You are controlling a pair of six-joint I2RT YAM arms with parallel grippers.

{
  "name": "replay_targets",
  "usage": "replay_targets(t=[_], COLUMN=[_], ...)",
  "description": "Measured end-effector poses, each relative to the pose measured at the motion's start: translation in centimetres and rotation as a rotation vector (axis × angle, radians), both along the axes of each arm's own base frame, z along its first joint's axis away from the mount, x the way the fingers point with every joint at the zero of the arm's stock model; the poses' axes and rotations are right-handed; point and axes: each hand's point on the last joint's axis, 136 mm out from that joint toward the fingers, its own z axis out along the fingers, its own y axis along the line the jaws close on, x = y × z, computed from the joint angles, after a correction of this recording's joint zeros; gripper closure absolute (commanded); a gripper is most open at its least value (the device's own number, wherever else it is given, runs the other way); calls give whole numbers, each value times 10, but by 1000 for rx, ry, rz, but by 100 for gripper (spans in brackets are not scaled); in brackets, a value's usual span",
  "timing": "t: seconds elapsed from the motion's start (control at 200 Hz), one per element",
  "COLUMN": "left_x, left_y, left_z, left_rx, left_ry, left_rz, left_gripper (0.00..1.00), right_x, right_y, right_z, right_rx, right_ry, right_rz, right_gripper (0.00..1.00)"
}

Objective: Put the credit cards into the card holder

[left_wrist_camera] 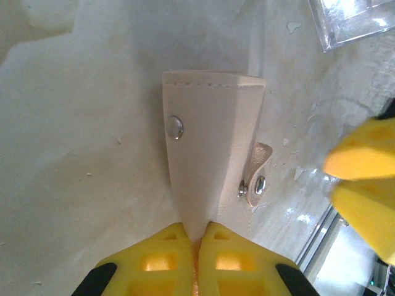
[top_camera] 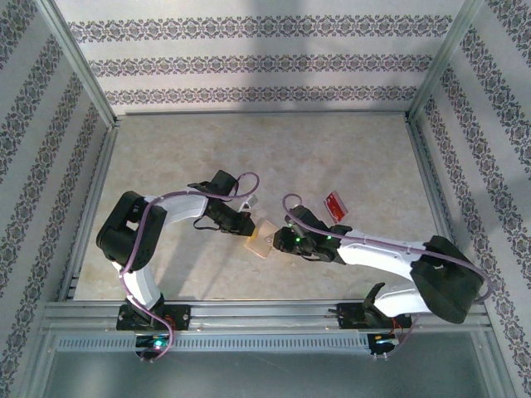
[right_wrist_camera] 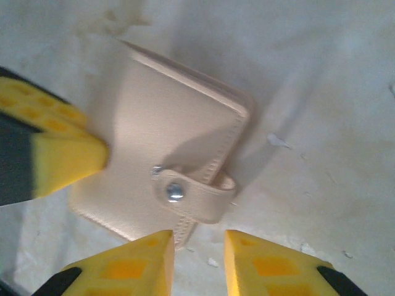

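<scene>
You see the card holder [left_wrist_camera: 213,154] in matt, smooth tan leather-like material with stitched edges; its snap studs [left_wrist_camera: 174,127] are shiny metal. The clear credit card [left_wrist_camera: 355,21] is glossy plastic. The worktop [left_wrist_camera: 74,135] looks pale, matt, lightly flaked.

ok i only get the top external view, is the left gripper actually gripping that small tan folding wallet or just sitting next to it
observer: gripping it. In the left wrist view the left gripper is shut on one edge of the small tan folding wallet.
operator: and the right one, has it got hold too
observer: no. The right gripper is open, with its jaws apart at the wallet's tab side and not clamping it.
operator: is the wallet snapped closed
observer: it looks undone. The round metal stud on the wallet's face is bare, and the snap tab hangs off the side.
</scene>
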Motion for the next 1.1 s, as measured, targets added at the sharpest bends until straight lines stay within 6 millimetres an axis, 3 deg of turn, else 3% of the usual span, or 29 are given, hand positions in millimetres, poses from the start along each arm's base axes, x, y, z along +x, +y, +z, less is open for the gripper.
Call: replay_targets(t=[0.095, 0.195, 0.35, 0.575, 0.735, 0.905, 1.099], left_x=[0, 0, 0, 0, 0, 0, 0], left_y=[0, 0, 0, 0, 0, 0, 0], left_z=[0, 0, 0, -2, -2, -2, -2], left_rx=[0, 0, 0, 2, 3, 3, 3], left_ry=[0, -2, -2, 2, 3, 3, 4], left_rz=[0, -2, -3, -3, -3, -3, -3], left_gripper=[94, 94, 93, 93, 94, 94, 94], right_x=[8, 7, -2, 0, 3, 1, 0], right_y=[3, 4, 7, 6, 9, 10, 8], right_z=[20, 24, 11, -7, -5, -8, -27], right_rx=[-46, -117, -254, -403, -426, -420, -469], right_ry=[-106, -182, -212, -189, -194, -187, -129], right_rz=[81, 198, 387, 543, 582, 593, 620], right_gripper=[68, 62, 60, 63, 67, 61, 59])
